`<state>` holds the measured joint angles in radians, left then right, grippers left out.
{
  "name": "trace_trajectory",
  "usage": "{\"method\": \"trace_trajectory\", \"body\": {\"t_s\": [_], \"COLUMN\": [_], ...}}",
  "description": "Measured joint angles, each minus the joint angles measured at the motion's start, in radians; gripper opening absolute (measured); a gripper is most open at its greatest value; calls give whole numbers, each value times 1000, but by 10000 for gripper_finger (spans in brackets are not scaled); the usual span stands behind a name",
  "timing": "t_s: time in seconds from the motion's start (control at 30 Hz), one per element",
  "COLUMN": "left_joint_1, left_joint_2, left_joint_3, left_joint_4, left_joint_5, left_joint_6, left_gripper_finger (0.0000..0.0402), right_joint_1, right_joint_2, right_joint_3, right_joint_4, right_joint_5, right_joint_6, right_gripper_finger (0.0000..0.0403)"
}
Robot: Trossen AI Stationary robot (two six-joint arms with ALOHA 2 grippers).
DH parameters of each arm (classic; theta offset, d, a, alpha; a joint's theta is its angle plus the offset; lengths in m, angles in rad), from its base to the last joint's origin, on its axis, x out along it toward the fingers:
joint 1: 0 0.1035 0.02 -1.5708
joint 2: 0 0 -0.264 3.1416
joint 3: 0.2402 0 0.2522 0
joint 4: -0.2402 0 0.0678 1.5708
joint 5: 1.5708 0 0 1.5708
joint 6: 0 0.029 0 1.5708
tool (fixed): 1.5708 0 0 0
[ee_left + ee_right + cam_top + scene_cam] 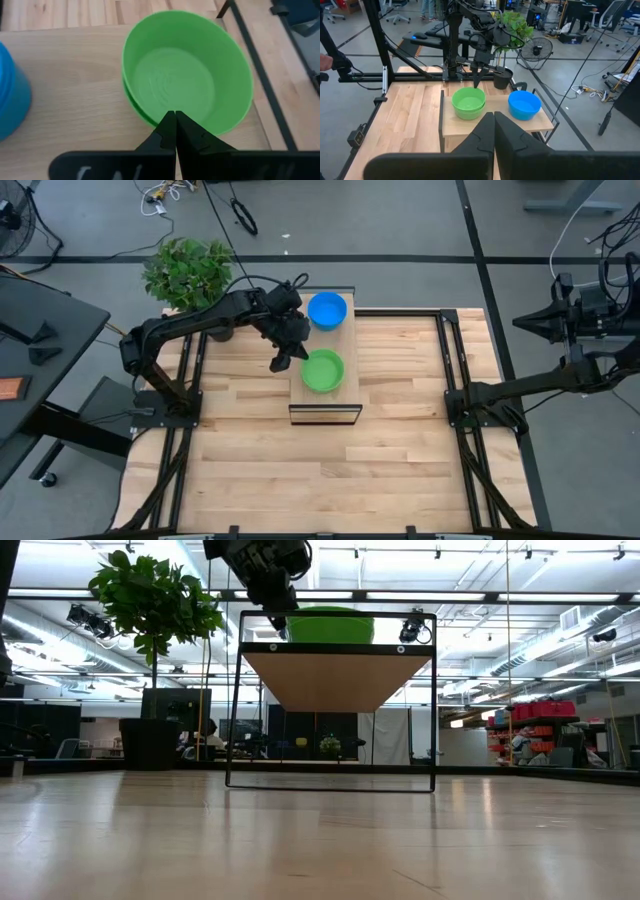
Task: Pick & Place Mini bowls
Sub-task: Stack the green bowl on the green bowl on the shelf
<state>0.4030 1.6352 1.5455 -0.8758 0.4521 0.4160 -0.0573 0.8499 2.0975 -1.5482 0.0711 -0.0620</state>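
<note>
A stack of green mini bowls [322, 370] and a stack of blue ones [327, 310] stand on a raised wooden shelf [300, 385] in the middle of the table; the blue ones are on its far end. My left gripper [175, 120] is shut and slants down at the green stack's left rim [150, 117], tips just over it. My right gripper [494, 120] is shut, held high off the table's right edge, far from the bowls. My left gripper has its shut fingertips [477, 82] right at the rim of the top green bowl [470, 90], on the side toward the table's left. I cannot tell whether they touch the rim or hang just above it.
The shelf has a black wire frame [330, 785] with open space below. A leafy plant in a dark pot [188, 272] stands at the table's far left corner, close behind my left arm. Bare wood lies near and right of the shelf.
</note>
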Motion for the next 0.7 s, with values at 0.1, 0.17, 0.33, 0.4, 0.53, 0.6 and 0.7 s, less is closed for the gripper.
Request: {"method": "trace_trajectory", "body": {"t_s": [0.1,0.17,0.33,0.4,0.53,0.6,0.7], "left_joint_1": [0,0,0,0,0,2,4], "left_joint_2": [0,0,0,0,0,0,0], "left_joint_3": [0,0,0,0,0,0,0], "left_joint_4": [0,0,0,1,15,26,43], "left_joint_5": [-29,-30,-30,-26,-36,-38,-37], "left_joint_6": [0,6,10,11,15,23,26], "left_gripper_finger": [0,0,0,0,0,0,0], "right_joint_1": [0,0,0,0,0,0,0], "right_joint_2": [0,0,0,0,0,0,0], "right_joint_3": [0,0,0,0,0,0,0], "right_joint_4": [0,0,0,0,0,0,0], "right_joint_5": [0,0,0,0,0,0,0], "right_joint_6": [0,0,0,0,0,0,0], "right_gripper_finger": [6,6,6,6,6,6,6]}}
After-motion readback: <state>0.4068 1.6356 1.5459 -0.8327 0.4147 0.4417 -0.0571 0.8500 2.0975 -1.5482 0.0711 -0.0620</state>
